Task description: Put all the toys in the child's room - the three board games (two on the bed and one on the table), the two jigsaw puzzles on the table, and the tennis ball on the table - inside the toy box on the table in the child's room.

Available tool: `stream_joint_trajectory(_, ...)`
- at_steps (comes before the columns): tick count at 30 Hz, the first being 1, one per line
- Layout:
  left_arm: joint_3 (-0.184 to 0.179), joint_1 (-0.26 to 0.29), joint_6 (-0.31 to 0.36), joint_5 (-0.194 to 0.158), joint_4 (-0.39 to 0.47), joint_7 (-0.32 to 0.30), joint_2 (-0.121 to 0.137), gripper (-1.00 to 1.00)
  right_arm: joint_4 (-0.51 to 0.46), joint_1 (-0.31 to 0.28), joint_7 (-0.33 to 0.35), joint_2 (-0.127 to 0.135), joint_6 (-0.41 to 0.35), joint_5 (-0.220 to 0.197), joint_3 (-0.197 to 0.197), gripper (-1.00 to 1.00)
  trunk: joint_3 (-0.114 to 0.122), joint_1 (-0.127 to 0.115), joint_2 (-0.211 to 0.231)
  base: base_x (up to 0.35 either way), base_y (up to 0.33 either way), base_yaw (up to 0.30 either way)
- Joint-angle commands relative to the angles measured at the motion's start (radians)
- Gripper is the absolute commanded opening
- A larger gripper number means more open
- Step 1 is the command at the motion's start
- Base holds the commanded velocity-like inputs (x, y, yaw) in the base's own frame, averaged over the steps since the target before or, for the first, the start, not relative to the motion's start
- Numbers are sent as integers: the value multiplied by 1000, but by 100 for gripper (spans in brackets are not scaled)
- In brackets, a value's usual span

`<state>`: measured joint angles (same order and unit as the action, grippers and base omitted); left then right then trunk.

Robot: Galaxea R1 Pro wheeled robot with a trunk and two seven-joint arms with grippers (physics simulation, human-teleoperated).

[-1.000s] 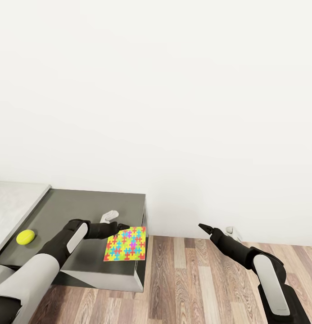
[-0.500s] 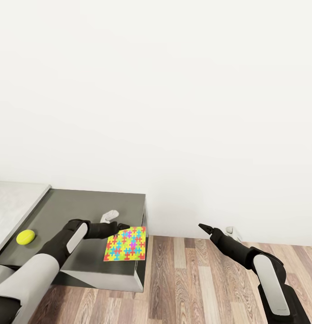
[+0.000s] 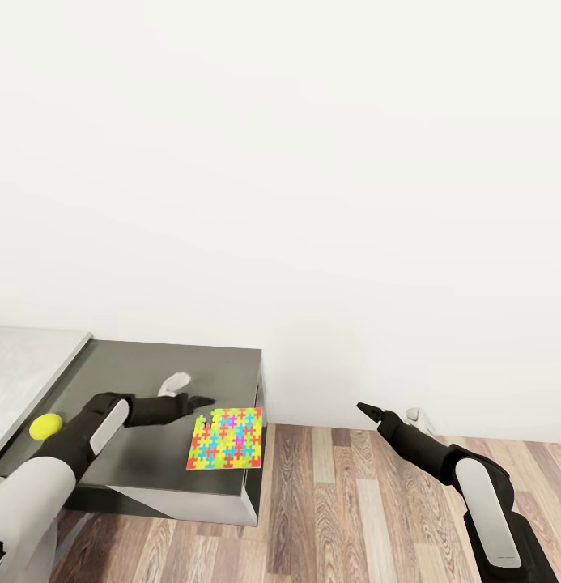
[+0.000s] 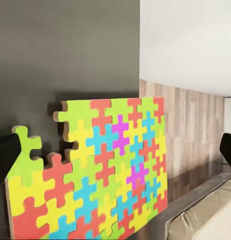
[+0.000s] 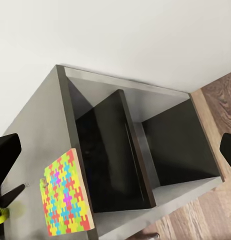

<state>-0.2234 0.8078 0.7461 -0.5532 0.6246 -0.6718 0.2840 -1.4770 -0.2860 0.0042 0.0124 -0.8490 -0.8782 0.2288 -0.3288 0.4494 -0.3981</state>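
The jigsaw puzzle lies flat at the dark side unit's near right corner, overhanging. My left gripper hovers just left, fingers apart, empty. Thin, light, stiff, I judge: pinch the overhanging edge.

the jigsaw puzzle runs off the left wrist picture's lower edge. in the head view the table is cut at the left edge, and the left arm covers part of the tennis ball.
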Motion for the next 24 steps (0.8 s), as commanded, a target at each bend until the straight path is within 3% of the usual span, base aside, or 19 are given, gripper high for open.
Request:
stream_joint_trajectory(1, -2, 1, 5, -7, 1, -1, 6, 100, -1, -1, 0, 0, -5, -1, 1, 100, -2, 1, -2, 0, 0, 0)
stream_joint_trajectory(7, 20, 0, 8, -11, 20, -67, 44, 100, 0, -1, 0, 0, -5, -1, 1, 100, -2, 1, -2, 0, 0, 0)
stream_joint_trajectory(13, 26, -2, 17, -15, 58, -249, 102, 100, -3, -1, 0, -3, -8, -1, 0, 100, -2, 1, -2, 0, 0, 0)
stream_joint_trajectory(15, 26, -11, 37, -14, 86, -376, 121, 100, -1, -2, -1, -3, -9, -1, -19, 100, -2, 1, -2, 0, 0, 0)
stream_joint_trajectory(16, 26, -16, 42, -13, 97, -409, 124, 100, 0, -3, -1, -3, -9, 0, -29, 100, -2, 1, -2, 0, 0, 0)
stream_joint_trajectory(19, 27, -55, 70, -8, 183, -556, 134, 100, 15, -13, -1, 1, -9, 2, -85, 100, -2, 1, -2, 0, 0, 0)
stream_joint_trajectory(21, 27, -77, 85, -7, 234, -596, 138, 100, 30, -18, -1, 1, -9, 2, -100, 100, -2, 1, -2, 0, 0, 0)
stream_joint_trajectory(24, 28, -136, 135, -3, 380, -646, 147, 100, 116, -51, 0, 9, -11, 1, -119, 100, -2, 1, -2, 0, 0, 0)
